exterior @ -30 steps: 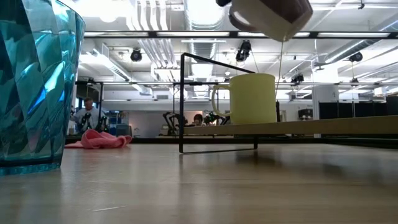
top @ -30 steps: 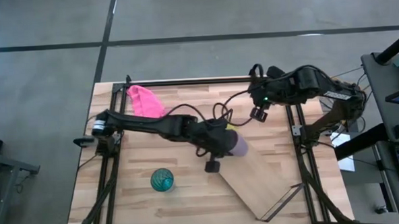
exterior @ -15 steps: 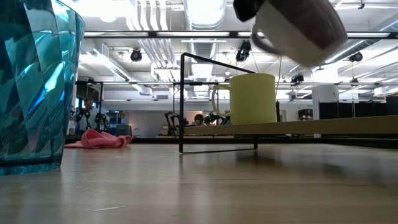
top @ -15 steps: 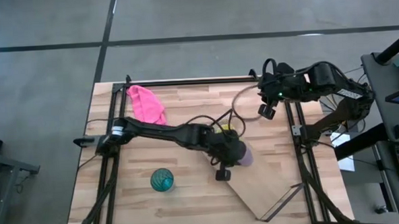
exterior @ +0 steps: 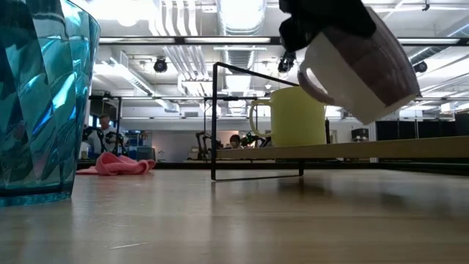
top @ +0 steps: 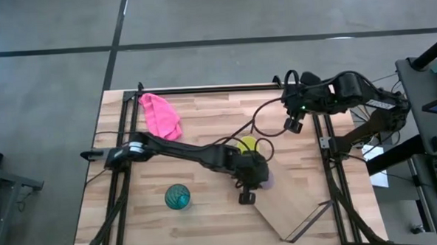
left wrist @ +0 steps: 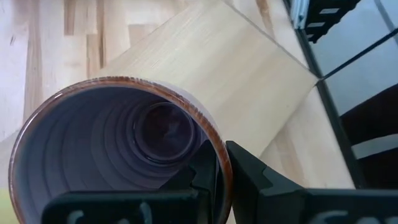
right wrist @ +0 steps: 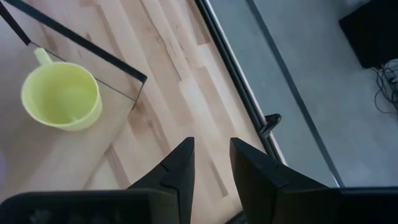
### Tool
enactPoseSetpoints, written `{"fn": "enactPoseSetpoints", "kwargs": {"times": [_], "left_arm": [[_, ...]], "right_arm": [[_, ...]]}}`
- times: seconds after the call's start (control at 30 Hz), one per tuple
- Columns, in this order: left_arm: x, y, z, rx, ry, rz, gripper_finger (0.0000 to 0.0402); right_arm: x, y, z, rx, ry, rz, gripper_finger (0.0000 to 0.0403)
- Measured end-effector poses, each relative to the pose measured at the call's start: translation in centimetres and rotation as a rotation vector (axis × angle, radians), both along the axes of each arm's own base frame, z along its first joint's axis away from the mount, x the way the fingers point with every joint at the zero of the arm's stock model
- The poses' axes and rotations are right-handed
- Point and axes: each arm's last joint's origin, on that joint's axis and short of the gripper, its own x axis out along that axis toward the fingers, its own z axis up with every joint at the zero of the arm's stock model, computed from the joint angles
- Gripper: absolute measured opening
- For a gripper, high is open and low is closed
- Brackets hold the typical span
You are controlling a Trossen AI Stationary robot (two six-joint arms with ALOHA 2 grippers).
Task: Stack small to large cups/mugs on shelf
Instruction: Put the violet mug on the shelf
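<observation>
Shelf [top: 292, 200] is lying diagonally on the table. Left gripper [top: 252, 174] is pinching the purple mug [exterior: 359, 62] by its rim, tilted above the shelf, beside the yellow mug [top: 248, 145]. Right gripper [top: 293, 124] is hovering near the table's back right, fingers slightly spread.

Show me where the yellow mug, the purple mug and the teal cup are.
yellow mug [right wrist: 61, 96]: right wrist view, inside the bowl.
purple mug [exterior: 363, 70]: low view, tilted side wall, held by left gripper [left wrist: 219, 171].
teal cup [top: 178, 197]: high view, open top.
</observation>
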Motion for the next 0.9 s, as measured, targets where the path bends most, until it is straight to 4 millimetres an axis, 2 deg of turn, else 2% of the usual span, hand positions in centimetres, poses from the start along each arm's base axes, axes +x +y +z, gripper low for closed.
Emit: {"fn": "enactPoseSetpoints", "kwargs": {"times": [0.2, 0.43, 0.63, 0.9], "left_arm": [[0.3, -0.1, -1.0, -0.023, 0.032, 0.031, 0.0010], [0.4, -0.1, -1.1, -0.022, 0.034, 0.033, 0.0010], [0.4, -0.1, -1.1, -0.023, 0.035, 0.033, 0.0010], [0.4, -0.1, -1.3, -0.022, 0.040, 0.034, 0.0010]], "right_arm": [[0.0, 0.0, -1.0, 0.000, 0.042, 0.000, 0.0096], [-0.5, 0.0, -1.8, 0.020, 0.058, -0.006, 0.0096], [-1.6, 0.8, -2.9, 0.278, 0.034, -0.024, 0.0095], [-3.4, 2.4, -6.8, 0.490, 0.054, -0.125, 0.0094]]}}
